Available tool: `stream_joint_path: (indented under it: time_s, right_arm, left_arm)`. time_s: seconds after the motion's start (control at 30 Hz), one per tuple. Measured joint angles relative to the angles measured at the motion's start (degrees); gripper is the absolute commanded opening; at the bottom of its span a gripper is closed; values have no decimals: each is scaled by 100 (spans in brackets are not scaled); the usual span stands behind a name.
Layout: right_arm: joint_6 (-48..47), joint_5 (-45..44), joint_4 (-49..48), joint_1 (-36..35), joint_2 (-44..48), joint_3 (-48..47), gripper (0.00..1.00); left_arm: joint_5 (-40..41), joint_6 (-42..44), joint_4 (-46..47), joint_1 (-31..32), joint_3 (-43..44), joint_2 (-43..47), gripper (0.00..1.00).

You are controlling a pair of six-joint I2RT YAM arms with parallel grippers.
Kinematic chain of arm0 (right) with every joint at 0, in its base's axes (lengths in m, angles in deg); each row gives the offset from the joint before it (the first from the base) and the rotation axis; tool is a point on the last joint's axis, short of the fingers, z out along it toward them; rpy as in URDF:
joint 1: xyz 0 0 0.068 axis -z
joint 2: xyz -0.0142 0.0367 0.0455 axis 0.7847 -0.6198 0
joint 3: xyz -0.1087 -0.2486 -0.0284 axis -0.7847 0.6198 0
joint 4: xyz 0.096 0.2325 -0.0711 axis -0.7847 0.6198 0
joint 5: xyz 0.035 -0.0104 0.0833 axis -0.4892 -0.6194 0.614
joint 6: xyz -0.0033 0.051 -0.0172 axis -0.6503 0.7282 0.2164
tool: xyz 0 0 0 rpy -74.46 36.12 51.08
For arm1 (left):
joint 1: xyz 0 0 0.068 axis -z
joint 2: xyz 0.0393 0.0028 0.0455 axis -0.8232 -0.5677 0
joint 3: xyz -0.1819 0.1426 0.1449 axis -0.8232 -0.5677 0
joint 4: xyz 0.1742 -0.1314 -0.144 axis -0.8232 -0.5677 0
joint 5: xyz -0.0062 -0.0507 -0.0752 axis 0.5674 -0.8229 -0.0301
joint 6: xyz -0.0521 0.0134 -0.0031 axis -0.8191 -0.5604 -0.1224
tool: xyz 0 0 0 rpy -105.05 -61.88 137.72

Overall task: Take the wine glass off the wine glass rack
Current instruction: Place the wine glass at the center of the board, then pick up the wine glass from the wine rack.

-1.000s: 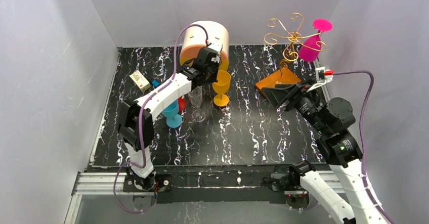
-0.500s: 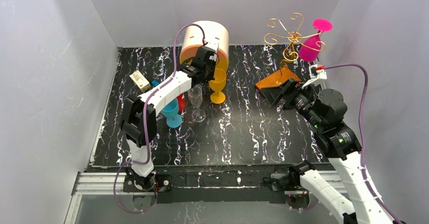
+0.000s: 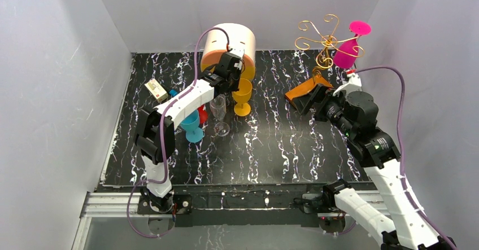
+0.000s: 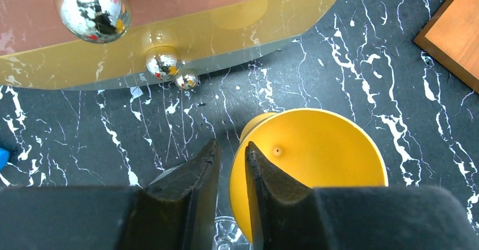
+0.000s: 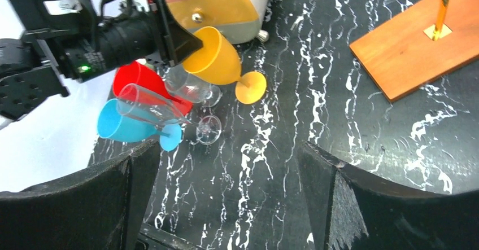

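Left gripper point(image 4: 230, 151): my fingers pinched on rim of yellow plastic goblet point(image 4: 316, 165); goblet upright.
Right gripper point(image 5: 227, 151): my fingers spread wide, empty.
Magenta wine glass point(image 3: 345, 51): hangs inverted from scroll arm of gold wire wine glass rack point(image 3: 316, 33), far right corner.
Handling, judged: light, rigid, slick. Grip bowl near stem, slide foot clear of wire. Rack may tip.

right arm point(image 3: 361, 114) neared wine glass rack point(image 3: 323, 47)
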Motion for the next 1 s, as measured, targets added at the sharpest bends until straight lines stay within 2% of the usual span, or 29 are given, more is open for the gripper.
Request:
stream_joint_path:
  time_s: [0.33, 0.5, 0.6, 0.8, 1.0]
  right_arm:
    - [109, -407, 621, 0, -181, -33, 99]
    - [348, -472, 1025, 0, -584, -203, 99]
    - [505, -601, 1252, 0, -820, -214, 99]
    - [691, -984, 1641, 68, -857, -225, 99]
    - [601, -975, 2105, 472, -1255, -699, 89]
  left_arm:
    - [-4, -52, -197, -37, 131, 0, 37]
    - [-57, -63, -271, -44, 345, 2, 38]
    - [-103, -76, -308, -55, 398, 44, 44]
    - [-199, -122, -404, -63, 396, 240, 48]
    - [-315, -229, -483, -72, 332, 798, 55]
